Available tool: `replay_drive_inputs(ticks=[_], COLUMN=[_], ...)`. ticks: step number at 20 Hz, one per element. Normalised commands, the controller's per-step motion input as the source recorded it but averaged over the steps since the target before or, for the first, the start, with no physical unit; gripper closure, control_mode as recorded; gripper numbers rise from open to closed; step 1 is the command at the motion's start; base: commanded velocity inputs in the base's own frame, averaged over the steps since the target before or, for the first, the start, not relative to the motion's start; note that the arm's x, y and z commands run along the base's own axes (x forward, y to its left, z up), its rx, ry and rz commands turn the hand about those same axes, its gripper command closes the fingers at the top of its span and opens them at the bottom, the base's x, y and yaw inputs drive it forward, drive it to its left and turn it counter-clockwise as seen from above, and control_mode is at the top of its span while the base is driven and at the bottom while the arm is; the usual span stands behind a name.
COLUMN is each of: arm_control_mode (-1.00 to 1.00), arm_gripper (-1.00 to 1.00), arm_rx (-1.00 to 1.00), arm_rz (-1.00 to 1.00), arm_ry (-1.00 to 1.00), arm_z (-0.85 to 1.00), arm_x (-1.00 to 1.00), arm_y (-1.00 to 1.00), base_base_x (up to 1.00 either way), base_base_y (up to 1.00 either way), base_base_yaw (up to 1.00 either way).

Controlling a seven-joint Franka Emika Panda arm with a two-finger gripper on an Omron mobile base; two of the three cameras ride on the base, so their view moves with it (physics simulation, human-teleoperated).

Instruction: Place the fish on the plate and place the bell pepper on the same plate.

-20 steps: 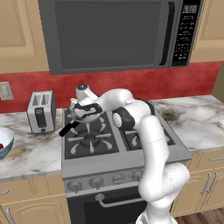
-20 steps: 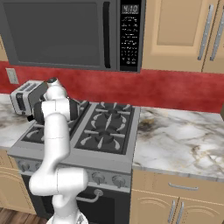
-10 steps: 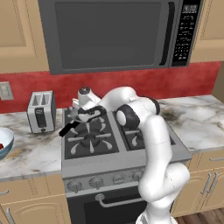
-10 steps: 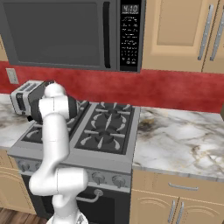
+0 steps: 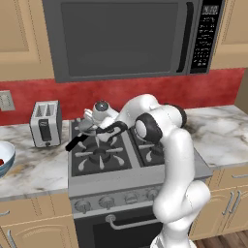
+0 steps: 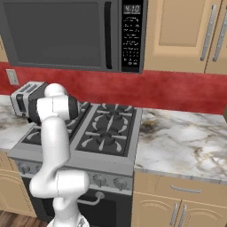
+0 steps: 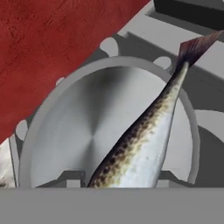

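Fetching the fish (image 7: 144, 144) looks to be the step in hand: it lies slantwise in the grey frying pan (image 7: 65, 131) on the stove (image 5: 97, 160), tail over the rim. The claw (image 5: 87, 127) hangs close above it, though I cannot tell whether it is parted or clenched. Next, I judge, comes a firm pinch across that slender, speckled, smooth-bellied body.

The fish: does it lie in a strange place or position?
Yes. The fish lies in the grey frying pan on the stove, not on a plate, and its tail sticks out past the pan's rim.
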Motion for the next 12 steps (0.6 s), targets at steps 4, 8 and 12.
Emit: replay_drive_inputs(ticks=[4, 8, 12], arm_control_mode=[-1.00, -1.00, -1.00], arm_gripper=[1.00, 1.00, 1.00], arm_rx=[0.14, 0.12, 0.06], arm_rz=[0.00, 0.00, 0.00], arm_ry=[0.00, 0.00, 0.00], arm_z=[0.31, 0.39, 0.43], arm_x=[-0.22, -0.16, -0.11], arm_y=[-0.09, -0.08, -0.01], base_base_x=[0.00, 0.00, 0.00], base_base_y=[0.00, 0.00, 0.00], base_base_yaw=[0.00, 0.00, 0.00])
